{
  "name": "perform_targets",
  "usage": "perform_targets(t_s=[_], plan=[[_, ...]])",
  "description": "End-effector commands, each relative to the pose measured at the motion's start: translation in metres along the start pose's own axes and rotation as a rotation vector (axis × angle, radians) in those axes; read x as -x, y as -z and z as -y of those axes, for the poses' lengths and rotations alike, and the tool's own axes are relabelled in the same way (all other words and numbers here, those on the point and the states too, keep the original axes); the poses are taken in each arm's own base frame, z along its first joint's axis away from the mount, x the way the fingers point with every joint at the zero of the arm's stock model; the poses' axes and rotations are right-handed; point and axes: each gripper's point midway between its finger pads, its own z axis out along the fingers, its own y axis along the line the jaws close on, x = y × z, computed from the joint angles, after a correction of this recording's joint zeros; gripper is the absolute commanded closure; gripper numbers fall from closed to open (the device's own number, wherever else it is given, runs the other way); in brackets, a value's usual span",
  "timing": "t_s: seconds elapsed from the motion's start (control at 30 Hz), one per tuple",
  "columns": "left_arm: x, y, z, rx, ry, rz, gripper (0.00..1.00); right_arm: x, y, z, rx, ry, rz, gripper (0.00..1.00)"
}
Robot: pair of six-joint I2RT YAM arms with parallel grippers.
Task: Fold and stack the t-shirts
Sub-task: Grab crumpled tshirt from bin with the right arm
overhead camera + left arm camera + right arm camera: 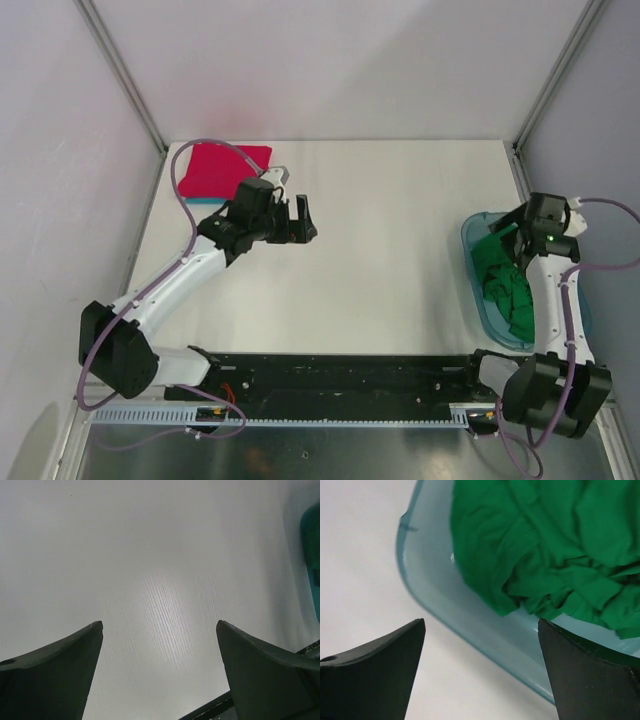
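A white table (pixel 400 200) is seen from above, with two robot arms mounted at its near edge.

At the far left corner lies a magenta-red t-shirt (pixel 222 168), folded into a flat, rough rectangle. A thin strip of light blue t-shirt (pixel 205 202) shows along its near edge, underneath it.

The left arm reaches up and toward the middle of the table. The left gripper (pixel 306 220) sits just to the right of the folded pile and over bare tabletop. Its wrist camera shows its two dark fingers (pixel 60 670) spread wide apart, with only white table surface between them and nothing held.

On the right side of the table sits a translucent blue-green plastic bin (pixel 470 238). Inside it a green t-shirt (pixel 503 280) lies crumpled in a loose heap of folds.

The right arm rises at the table's right edge beside the bin and bends over its far end. The right gripper (pixel 481 622) points down above the bin's rim, at the corner nearest the table's middle. Its fingers (pixel 375 675) are also spread wide and hold nothing. Between them appear the curved bin wall and the edge of the green cloth, which neither finger touches.
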Motion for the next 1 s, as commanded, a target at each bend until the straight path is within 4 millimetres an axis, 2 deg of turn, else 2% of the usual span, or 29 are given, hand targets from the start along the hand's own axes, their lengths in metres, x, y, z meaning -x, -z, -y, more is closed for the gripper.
perform_targets(t_s=[0.0,0.17,0.3,0.53,0.73,0.97], plan=[[-0.008,-0.004,0.005,-0.041,0.011,-0.037,0.01,0.023,-0.016,0.038,-0.145,-0.093,0.055,0.01],[-0.012,-0.008,0.009,-0.066,0.031,-0.066,0.01,0.041,-0.034,0.068,-0.264,-0.149,0.120,0.01],[-0.013,-0.010,0.008,-0.072,0.043,-0.075,0.01,0.039,-0.052,0.092,-0.337,-0.168,0.142,0.01],[-0.013,-0.011,0.004,-0.079,0.062,-0.087,0.01,0.035,-0.084,0.109,-0.353,-0.177,0.181,0.01],[-0.014,-0.013,0.000,-0.066,0.067,-0.089,0.01,0.020,-0.115,0.118,-0.362,-0.184,0.165,0.01],[-0.016,-0.014,-0.003,-0.055,0.074,-0.093,0.01,-0.012,-0.146,0.131,-0.412,-0.179,0.065,0.05]])
